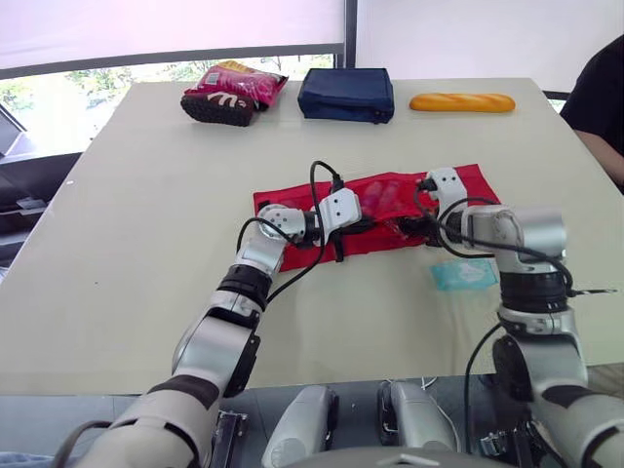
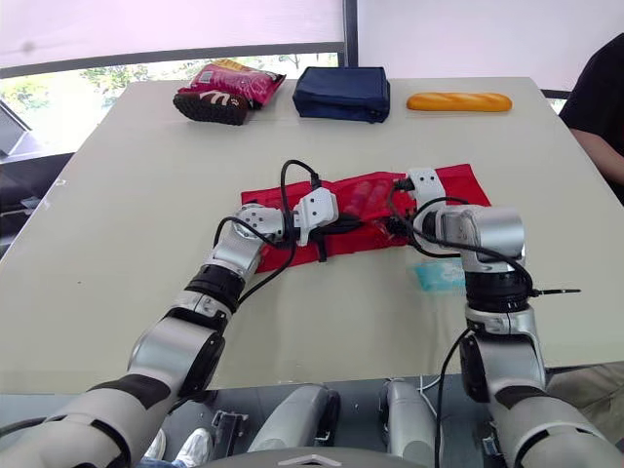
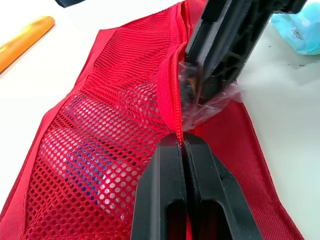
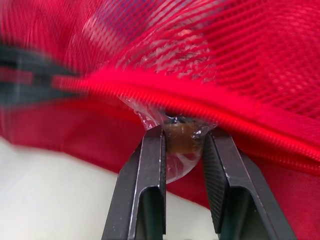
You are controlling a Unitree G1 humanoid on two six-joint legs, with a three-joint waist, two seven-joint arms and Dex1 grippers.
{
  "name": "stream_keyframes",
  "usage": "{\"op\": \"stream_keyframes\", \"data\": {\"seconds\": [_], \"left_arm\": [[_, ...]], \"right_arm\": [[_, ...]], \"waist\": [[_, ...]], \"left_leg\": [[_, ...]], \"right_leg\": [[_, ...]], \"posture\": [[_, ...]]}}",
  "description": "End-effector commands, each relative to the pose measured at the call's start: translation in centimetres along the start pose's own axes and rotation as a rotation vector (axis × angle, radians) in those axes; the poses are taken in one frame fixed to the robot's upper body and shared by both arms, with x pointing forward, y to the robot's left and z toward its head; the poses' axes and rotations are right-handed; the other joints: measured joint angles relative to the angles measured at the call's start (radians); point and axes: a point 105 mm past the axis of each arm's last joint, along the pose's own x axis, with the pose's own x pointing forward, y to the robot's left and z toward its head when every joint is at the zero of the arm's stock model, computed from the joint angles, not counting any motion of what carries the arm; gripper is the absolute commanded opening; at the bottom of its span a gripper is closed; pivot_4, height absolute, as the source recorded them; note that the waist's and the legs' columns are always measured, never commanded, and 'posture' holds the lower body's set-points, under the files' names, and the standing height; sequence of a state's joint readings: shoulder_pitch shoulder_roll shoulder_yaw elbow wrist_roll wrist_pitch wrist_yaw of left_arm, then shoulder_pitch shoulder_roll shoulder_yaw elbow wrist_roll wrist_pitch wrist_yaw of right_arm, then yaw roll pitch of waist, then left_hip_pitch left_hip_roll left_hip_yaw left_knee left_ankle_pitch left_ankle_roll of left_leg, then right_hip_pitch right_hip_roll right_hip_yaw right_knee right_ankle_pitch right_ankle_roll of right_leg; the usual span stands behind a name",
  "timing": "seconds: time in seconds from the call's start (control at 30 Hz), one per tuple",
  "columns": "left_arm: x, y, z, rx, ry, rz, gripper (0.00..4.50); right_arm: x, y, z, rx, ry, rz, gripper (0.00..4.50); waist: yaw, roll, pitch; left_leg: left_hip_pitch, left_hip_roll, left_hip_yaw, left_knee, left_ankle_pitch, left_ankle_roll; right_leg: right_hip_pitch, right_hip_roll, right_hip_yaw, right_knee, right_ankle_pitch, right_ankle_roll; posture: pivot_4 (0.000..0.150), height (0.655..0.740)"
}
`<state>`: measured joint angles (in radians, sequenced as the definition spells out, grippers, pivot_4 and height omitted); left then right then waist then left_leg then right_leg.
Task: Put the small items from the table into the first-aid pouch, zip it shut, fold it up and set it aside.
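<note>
The red first-aid pouch (image 1: 390, 195) lies flat in the middle of the table, its mesh pocket (image 3: 95, 165) showing blue and white items inside. My left gripper (image 3: 183, 142) is shut on the pocket's red zipper edge. Just beyond it, my right gripper (image 4: 183, 132) is shut on a small brown item in clear wrap (image 4: 181, 137), held right at the zipper opening (image 3: 176, 90). In the left eye view the two grippers meet over the pouch's near edge, the left gripper (image 1: 366, 226) beside the right gripper (image 1: 405, 230). A light blue packet (image 1: 465, 274) lies on the table near my right arm.
Along the far edge sit a pink snack bag (image 1: 234, 90), a navy pouch (image 1: 347, 94) and a baguette (image 1: 462, 101). A person in black (image 1: 600, 97) is at the table's right side. The table edge (image 1: 322, 375) runs close in front.
</note>
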<state>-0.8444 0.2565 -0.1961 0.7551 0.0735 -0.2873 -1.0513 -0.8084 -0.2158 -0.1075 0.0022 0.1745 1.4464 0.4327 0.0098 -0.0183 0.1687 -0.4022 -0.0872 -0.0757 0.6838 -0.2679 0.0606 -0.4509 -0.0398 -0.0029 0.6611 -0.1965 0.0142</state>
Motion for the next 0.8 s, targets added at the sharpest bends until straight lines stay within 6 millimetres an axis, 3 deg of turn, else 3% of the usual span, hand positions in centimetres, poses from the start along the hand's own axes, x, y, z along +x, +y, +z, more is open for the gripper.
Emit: {"op": "stream_keyframes", "data": {"seconds": [0.03, 0.3, 0.47, 0.5, 0.57, 0.7, 0.73, 0.8], "left_arm": [[0.5, -0.8, 1.7, 0.030, -0.056, -0.043, 0.00], [0.7, -1.3, 2.1, 0.029, -0.065, -0.069, 0.00], [0.8, -1.2, 2.2, 0.030, -0.066, -0.073, 0.00], [0.8, -1.2, 2.2, 0.030, -0.066, -0.072, 0.00], [0.8, -1.1, 2.2, 0.030, -0.066, -0.074, 0.00], [0.6, -1.0, 1.9, 0.029, -0.056, -0.070, 0.00], [0.5, -0.8, 1.8, 0.028, -0.050, -0.064, 0.00], [0.3, -0.4, 1.5, 0.021, -0.042, -0.049, 0.00]], "right_arm": [[-0.6, 1.1, 2.5, 0.013, -0.119, -0.003, 0.84], [0.3, 2.0, 2.3, 0.110, -0.197, -0.055, 0.84], [0.5, 3.0, 1.9, 0.055, -0.220, -0.046, 0.84], [0.5, 3.1, 1.8, 0.047, -0.222, -0.041, 1.51], [0.5, 3.2, 1.5, 0.015, -0.229, -0.046, 2.18], [0.2, 2.7, 1.4, -0.051, -0.258, -0.076, 4.22], [0.0, 2.6, 1.3, -0.066, -0.258, -0.074, 4.46], [-0.3, 2.5, 0.9, -0.101, -0.248, -0.058, 4.46]], "waist": [[-0.001, 0.001, 0.000], [-0.019, 0.001, -0.001], [-0.023, 0.002, -0.001], [-0.024, 0.002, -0.001], [-0.024, 0.002, -0.001], [-0.024, 0.002, -0.001], [-0.025, 0.002, -0.001], [-0.024, 0.002, -0.001]], "left_leg": [[0.000, 0.000, 0.000, 0.000, 0.000, 0.000], [0.000, 0.000, 0.000, -0.001, 0.000, 0.000], [0.000, 0.000, 0.000, -0.001, 0.000, 0.000], [0.000, 0.000, 0.000, -0.001, 0.000, 0.000], [0.000, 0.000, 0.000, -0.002, 0.000, 0.000], [0.000, 0.000, 0.000, -0.002, 0.000, 0.000], [0.000, 0.000, 0.000, -0.002, 0.000, 0.000], [0.001, 0.000, 0.000, -0.002, 0.000, 0.000]], "right_leg": [[0.000, 0.000, 0.000, 0.000, 0.000, 0.000], [-0.001, 0.000, 0.000, 0.000, 0.000, 0.000], [-0.001, 0.000, 0.000, 0.000, 0.000, 0.000], [-0.001, 0.000, 0.000, 0.000, 0.000, 0.000], [-0.001, 0.000, 0.000, 0.000, 0.000, 0.000], [-0.001, 0.000, 0.000, 0.000, 0.000, 0.000], [-0.001, 0.000, 0.000, 0.000, 0.000, 0.000], [-0.001, 0.001, 0.000, 0.000, 0.000, 0.000]], "posture": [[0.150, 0.7395], [0.150, 0.7395], [0.150, 0.7395], [0.150, 0.7395], [0.150, 0.7395], [0.150, 0.7395], [0.150, 0.7395], [0.150, 0.7395]]}}
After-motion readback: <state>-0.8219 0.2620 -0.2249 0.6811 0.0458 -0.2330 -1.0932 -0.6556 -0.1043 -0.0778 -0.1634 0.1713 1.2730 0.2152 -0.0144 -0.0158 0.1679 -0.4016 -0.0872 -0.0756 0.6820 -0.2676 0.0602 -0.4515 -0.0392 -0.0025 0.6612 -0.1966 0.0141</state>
